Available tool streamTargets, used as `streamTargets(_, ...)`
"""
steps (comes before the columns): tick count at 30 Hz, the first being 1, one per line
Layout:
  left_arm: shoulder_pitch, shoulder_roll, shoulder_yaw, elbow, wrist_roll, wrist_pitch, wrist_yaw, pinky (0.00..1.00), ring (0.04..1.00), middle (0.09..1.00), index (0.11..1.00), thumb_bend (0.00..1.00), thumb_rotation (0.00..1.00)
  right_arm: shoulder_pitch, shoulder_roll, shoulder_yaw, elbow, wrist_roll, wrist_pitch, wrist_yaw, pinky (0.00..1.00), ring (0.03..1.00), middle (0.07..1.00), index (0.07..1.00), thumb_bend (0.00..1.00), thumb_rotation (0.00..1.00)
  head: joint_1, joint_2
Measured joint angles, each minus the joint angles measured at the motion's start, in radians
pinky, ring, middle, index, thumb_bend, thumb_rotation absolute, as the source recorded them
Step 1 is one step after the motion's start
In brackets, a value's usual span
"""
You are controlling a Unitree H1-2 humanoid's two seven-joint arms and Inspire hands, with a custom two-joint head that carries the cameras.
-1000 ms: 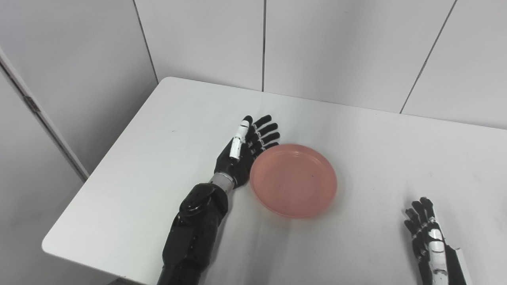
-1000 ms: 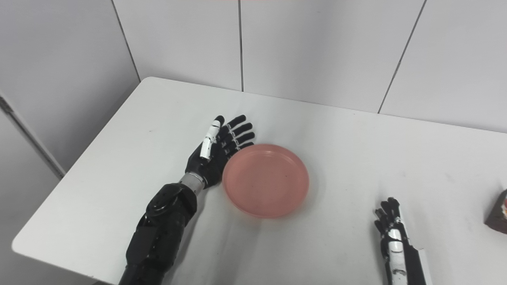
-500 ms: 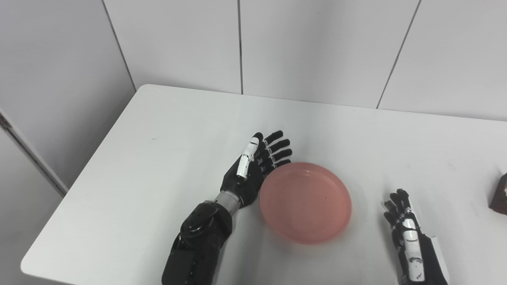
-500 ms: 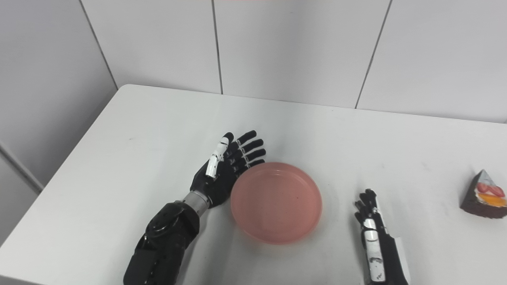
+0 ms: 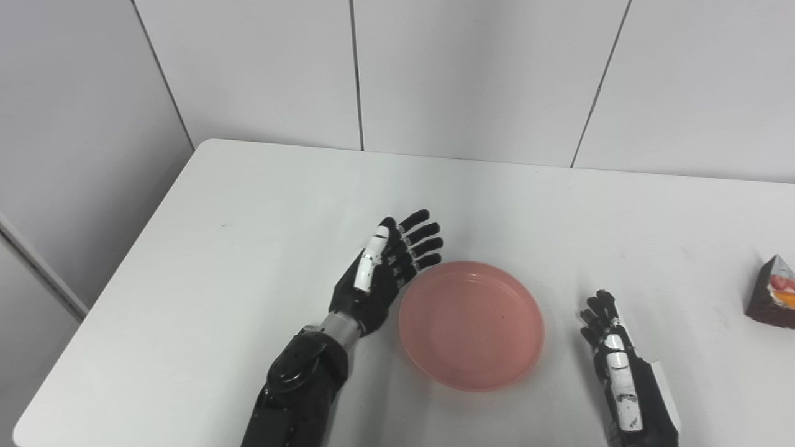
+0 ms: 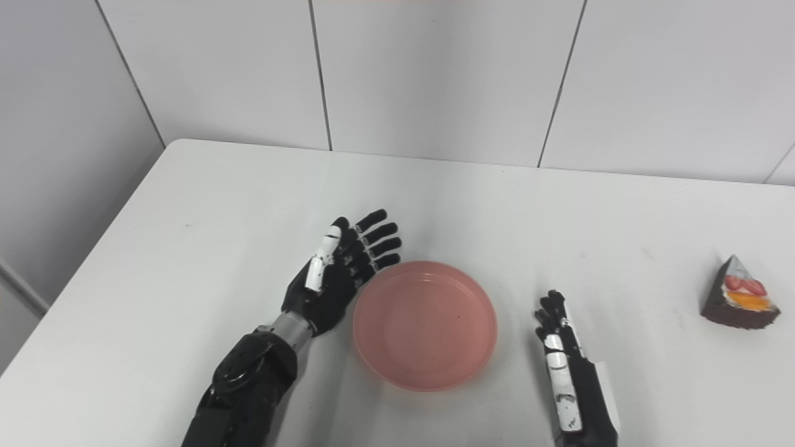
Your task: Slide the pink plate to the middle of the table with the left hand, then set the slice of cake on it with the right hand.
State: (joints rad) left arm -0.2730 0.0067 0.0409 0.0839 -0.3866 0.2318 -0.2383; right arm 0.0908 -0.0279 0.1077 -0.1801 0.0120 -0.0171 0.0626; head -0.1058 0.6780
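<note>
A: Position of the pink plate [image 5: 472, 324]?
B: Mid-bench [image 5: 248, 248], left hand [image 5: 379, 276] beside its left rim, fingers [image 5: 423, 234] spread, holding nothing.
A: The cake slice [image 6: 739, 302]?
B: Far right; right hand [image 6: 562, 357] empty, fingers extended.

Left eye view chops the brown cake wedge with fruit on top [image 5: 772, 292] at the right edge, and the white surface [image 5: 248, 205] runs off the bottom and right.
</note>
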Motion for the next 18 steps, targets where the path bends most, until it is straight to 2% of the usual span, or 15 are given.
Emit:
streamTargets(12,0.004,0.015,0.008,0.028,-0.010,-0.054,-0.026,0.82,0.834,0.838,0.821,0.43,1.00,-0.001,0.007,0.006,-0.005,-0.029,0.000,-0.009,0.95,0.953,0.966,0.980,0.37,1.00,-0.072,0.003)
streamTargets(16,0.004,0.024,0.000,0.035,0.009,-0.072,-0.028,0.82,0.833,0.838,0.825,0.43,1.00,-0.004,0.012,0.005,-0.016,-0.052,0.001,-0.023,0.94,0.940,0.955,0.968,0.38,1.00,-0.143,-0.009)
streamTargets(18,0.003,0.029,0.000,0.050,0.011,-0.092,-0.036,0.82,0.832,0.838,0.828,0.43,1.00,-0.007,0.016,0.004,-0.039,-0.092,0.025,-0.035,0.93,0.935,0.951,0.965,0.43,1.00,-0.159,-0.012)
